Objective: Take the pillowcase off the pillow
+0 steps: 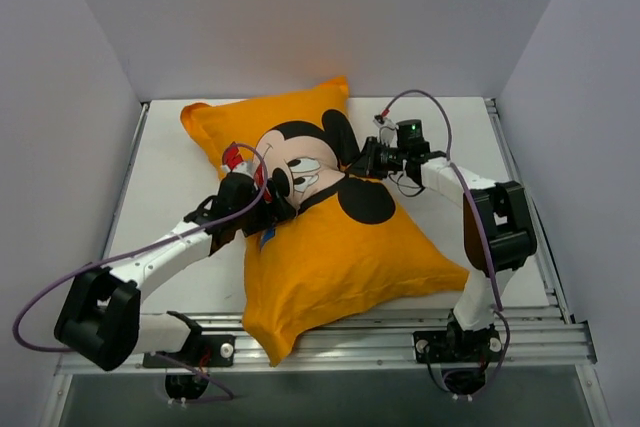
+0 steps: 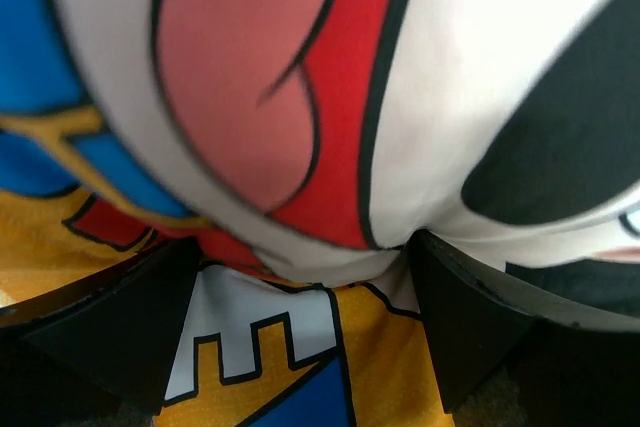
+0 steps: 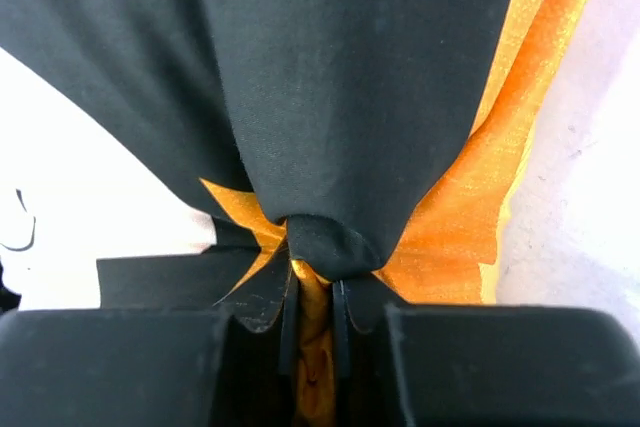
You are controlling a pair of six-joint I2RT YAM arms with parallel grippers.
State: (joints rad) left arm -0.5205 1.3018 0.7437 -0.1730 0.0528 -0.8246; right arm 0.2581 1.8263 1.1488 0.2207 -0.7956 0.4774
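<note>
The orange-yellow pillowcase (image 1: 340, 257) with the big Mickey Mouse face lies across the middle of the table, creased across the face. The white pillow is hidden inside it. My left gripper (image 1: 272, 195) sits on the face near its mouth. In the left wrist view its fingers (image 2: 470, 317) stand partly closed around a thick bulging fold of the printed fabric (image 2: 280, 97), the gripper (image 2: 305, 267) digging in. My right gripper (image 1: 362, 160) is at Mickey's black ear. In the right wrist view it (image 3: 315, 282) is shut tight on a pinch of orange and black fabric (image 3: 350, 77).
The white table (image 1: 170, 177) is boxed in by grey walls at the left, back and right. A metal rail (image 1: 400, 337) runs along the near edge, and the pillowcase's bottom corner hangs over it. Cables loop from both wrists.
</note>
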